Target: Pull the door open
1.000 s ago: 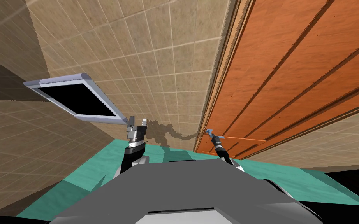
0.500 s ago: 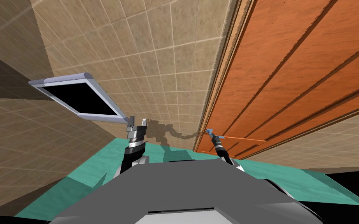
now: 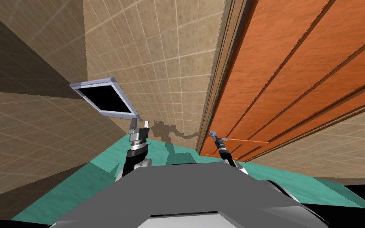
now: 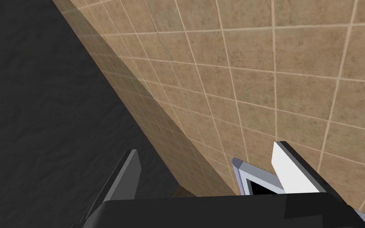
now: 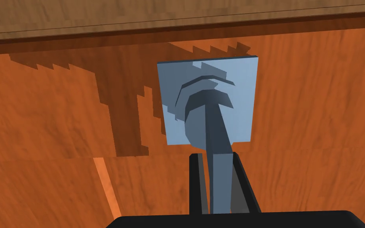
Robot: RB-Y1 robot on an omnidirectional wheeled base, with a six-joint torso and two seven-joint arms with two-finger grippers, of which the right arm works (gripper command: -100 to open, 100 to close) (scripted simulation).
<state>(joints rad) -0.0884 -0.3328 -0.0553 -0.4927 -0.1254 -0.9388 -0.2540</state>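
Two tools reach forward in the head view. The left tool (image 3: pixel 139 126) hangs near a grey-framed black panel (image 3: pixel 104 99) on the tan tiled wall (image 3: pixel 170 59). The right tool (image 3: pixel 212 135) meets the orange wood-grain door (image 3: pixel 296 71) close to its frame edge.

In the left wrist view, its blades stand wide apart.

In the right wrist view, both blades pinch the blue-grey lever handle (image 5: pixel 205 114), which juts from a square blue plate (image 5: pixel 243 99) on the door.

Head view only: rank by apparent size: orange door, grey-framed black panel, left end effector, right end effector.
1. orange door
2. grey-framed black panel
3. left end effector, open
4. right end effector, shut on the blue handle

3 and 4 are close; the right one just looks slimmer from this angle.
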